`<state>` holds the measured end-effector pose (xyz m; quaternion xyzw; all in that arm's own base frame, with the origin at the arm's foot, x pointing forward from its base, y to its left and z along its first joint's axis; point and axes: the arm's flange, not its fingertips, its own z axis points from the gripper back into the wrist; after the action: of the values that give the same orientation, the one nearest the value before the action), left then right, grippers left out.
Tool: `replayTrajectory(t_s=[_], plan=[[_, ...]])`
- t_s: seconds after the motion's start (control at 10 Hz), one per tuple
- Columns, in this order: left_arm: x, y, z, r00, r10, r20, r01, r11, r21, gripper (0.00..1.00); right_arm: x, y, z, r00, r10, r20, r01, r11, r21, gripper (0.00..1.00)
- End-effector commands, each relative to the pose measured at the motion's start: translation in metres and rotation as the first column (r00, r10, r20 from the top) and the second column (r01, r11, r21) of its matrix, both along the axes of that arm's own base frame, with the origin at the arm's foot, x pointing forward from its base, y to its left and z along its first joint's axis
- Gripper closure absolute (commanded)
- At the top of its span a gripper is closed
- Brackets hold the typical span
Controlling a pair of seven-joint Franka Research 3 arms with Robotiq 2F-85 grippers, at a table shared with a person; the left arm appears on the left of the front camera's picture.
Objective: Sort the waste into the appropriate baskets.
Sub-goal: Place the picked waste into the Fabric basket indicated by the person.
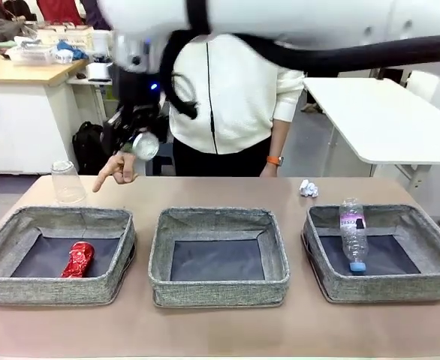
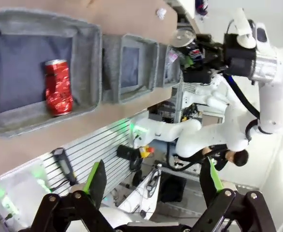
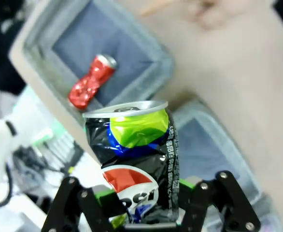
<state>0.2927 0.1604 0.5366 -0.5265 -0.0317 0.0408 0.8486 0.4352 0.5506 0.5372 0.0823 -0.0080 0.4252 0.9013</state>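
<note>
1. Right gripper (image 3: 148, 198), reaching across high over the tabletop's (image 1: 220, 330) left side, clamps the crushed black can (image 3: 136, 154), top rim away from the fingers in my wrist view; left gripper (image 2: 152, 169) is spread wide, holding nothing.
2. Left basket (image 1: 55, 289): crushed red can (image 1: 77, 259) lying front-to-back.
3. Right basket (image 1: 385, 289): bottle (image 1: 353, 232) lying lengthwise, cap toward me.

Glossy white right arm shell (image 1: 295, 19) across the frame's top, a thick black cable (image 1: 355, 56) slung beneath. Left pincer (image 2: 153, 166) black, bolted links, green pads (image 2: 93, 178). The person wears a white zip jacket (image 1: 235, 90), orange wristband (image 1: 275, 160).
</note>
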Motion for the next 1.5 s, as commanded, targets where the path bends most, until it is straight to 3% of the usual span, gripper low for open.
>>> replayTrajectory(t_s=[0.0,0.1,0.2,0.4,0.5,0.7,0.9,1.1,1.2,1.3,1.4], plan=[[-0.011,0.009,-0.004,0.998,-0.054,0.009,0.054,0.998,0.044,0.00,0.012,0.042,0.009,0.980,0.182,0.079,-0.181,0.983,-0.018,1.00],[-0.014,0.017,-0.004,1.000,0.004,0.006,-0.004,0.999,0.033,0.00,0.007,0.042,0.005,0.983,0.152,0.103,-0.144,0.986,-0.081,1.00],[-0.005,0.004,-0.004,1.000,-0.020,-0.005,0.020,0.999,0.028,0.00,-0.008,0.025,-0.019,0.994,0.111,0.016,-0.111,0.994,-0.010,1.00],[-0.005,0.004,-0.004,1.000,-0.020,-0.005,0.020,0.999,0.028,0.00,-0.013,0.040,-0.026,0.986,0.159,0.043,-0.157,0.987,-0.040,1.00],[-0.005,0.004,-0.004,1.000,-0.020,-0.005,0.020,0.999,0.028,0.00,-0.022,0.061,-0.041,0.916,0.400,0.034,-0.398,0.915,-0.067,1.00],[-0.005,0.004,-0.004,1.000,-0.020,-0.005,0.020,0.999,0.028,0.00,-0.022,0.083,-0.059,0.820,0.563,0.101,-0.569,0.820,0.054,1.00],[-0.005,0.004,-0.004,1.000,-0.020,-0.005,0.020,0.999,0.028,0.00,-0.023,0.082,-0.062,0.798,0.595,0.097,-0.602,0.794,0.084,1.00],[-0.005,0.004,-0.004,1.000,-0.020,-0.005,0.020,0.999,0.028,0.00,-0.019,0.081,-0.062,0.809,0.574,0.125,-0.584,0.808,0.072,1.00],[-0.005,0.004,-0.004,1.000,-0.020,-0.005,0.020,0.999,0.028,0.00,-0.017,0.082,-0.063,0.820,0.554,0.140,-0.566,0.823,0.057,0.91],[-0.005,0.004,-0.004,1.000,-0.020,-0.005,0.020,0.999,0.028,0.00,-0.016,0.082,-0.065,0.824,0.549,0.140,-0.560,0.826,0.056,0.42],[-0.005,0.004,-0.004,1.000,-0.020,-0.005,0.020,0.999,0.028,0.00,-0.016,0.083,-0.067,0.830,0.541,0.133,-0.552,0.832,0.061,0.33]])
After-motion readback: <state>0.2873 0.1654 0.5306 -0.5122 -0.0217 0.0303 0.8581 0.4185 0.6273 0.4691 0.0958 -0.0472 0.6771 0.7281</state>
